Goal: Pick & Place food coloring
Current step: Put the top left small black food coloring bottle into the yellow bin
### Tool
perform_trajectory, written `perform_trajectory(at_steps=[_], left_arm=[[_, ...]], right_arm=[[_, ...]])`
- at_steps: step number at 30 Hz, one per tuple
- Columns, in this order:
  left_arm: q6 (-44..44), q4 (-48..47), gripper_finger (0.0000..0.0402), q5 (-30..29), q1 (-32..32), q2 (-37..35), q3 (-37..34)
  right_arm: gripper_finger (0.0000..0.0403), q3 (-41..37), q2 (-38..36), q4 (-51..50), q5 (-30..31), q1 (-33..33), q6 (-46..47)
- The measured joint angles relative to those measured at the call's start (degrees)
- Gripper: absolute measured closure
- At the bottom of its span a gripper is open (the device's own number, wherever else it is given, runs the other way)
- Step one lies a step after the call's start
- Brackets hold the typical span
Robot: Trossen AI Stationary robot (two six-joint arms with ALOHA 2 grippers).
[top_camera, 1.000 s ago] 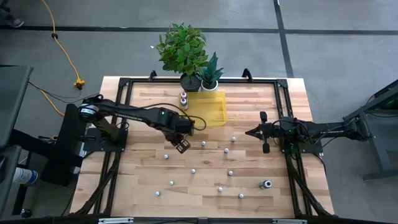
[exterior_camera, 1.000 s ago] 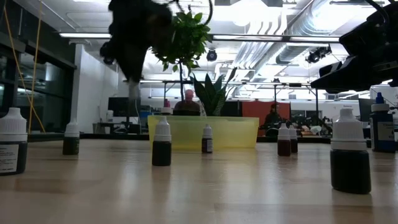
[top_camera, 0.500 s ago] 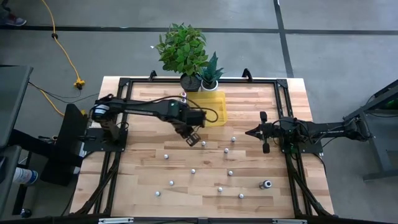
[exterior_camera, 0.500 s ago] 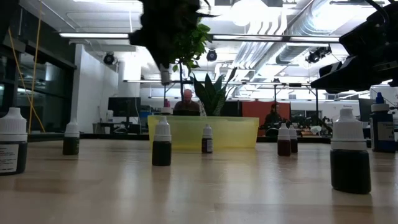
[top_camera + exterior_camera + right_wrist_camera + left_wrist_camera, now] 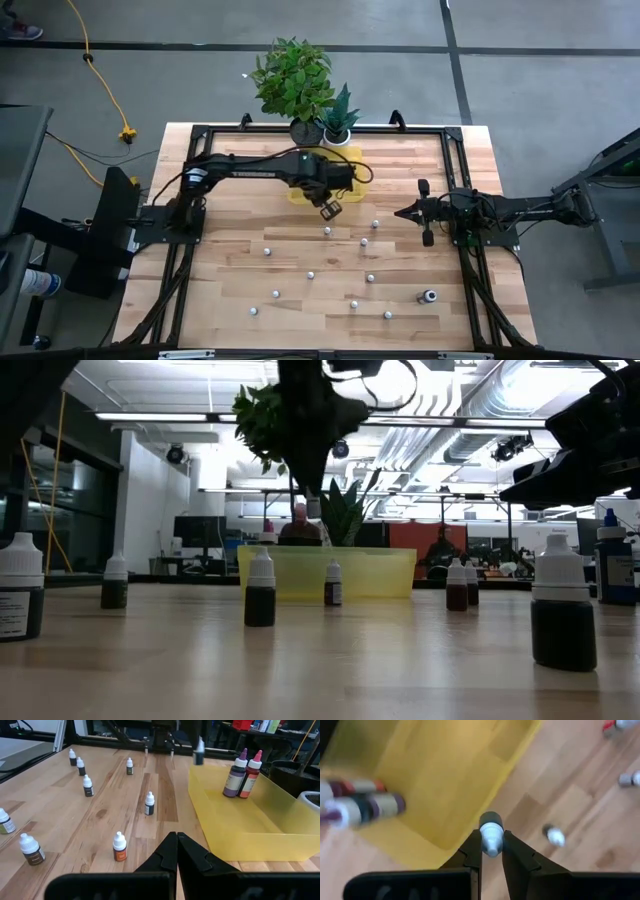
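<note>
We observed the left gripper [image 5: 491, 851] pinching a small white-capped food coloring bottle [image 5: 491, 834] between its two dark fingers [image 5: 518, 862], the dark body protruding just past the fingertips. Directly beneath the gripper lay the near edge of the flat translucent yellow plastic tray [image 5: 445, 785]; the held bottle hung above that edge, clear of the light wooden table [image 5: 230, 280]. Just beyond the tool, inside the tray, two larger bottles, one purple and one red, stood upright side by side at the far end. Beside the gripper, outside the tray, one small white-capped bottle [image 5: 553, 836] stood on the wood, and further small bottles [image 5: 369, 278] were scattered upright across the table, well apart from each other. Behind the tray stood a leafy green potted plant [image 5: 293, 80]. The right gripper [image 5: 398, 212] hovered at the table's right side, well apart from the tray, with its fingers pressed together and nothing held.
</note>
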Motion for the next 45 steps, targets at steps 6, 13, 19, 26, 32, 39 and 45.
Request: perform_trajectory(at_steps=[6,13,19,26,32,39,45], left_arm=[[9.7,3.7,0.0363,-1.6,1.6,4.0,3.3],[17.6,7.0,0.0363,-1.6,3.9,8.2,5.4],[22.0,11.2,0.0363,2.0,6.3,10.0,5.6],[21.4,14.6,0.0363,5.5,8.3,9.9,5.6],[14.1,15.1,0.0363,7.2,8.9,10.6,5.9],[10.8,6.1,0.0363,10.3,8.7,17.8,17.1],[8.8,6.7,0.0363,10.3,8.5,20.7,20.6]], right_arm=[[0.0402,0.0,0.0,0.0,0.0,0.0,0.0],[0.0402,0.0,0.0,0.1,0.0,0.0,0.0],[0.0402,0.0,0.0,0.1,0.0,0.0,0.0],[0.0402,0.0,0.0,0.0,0.0,0.0,0.0],[0.0402,0.0,0.0,0.0,0.0,0.0,0.0],[0.0402,0.0,0.1,0.0,-0.1,0.0,0.0],[0.0402,0.0,0.0,-0.1,-0.1,0.0,0.0]])
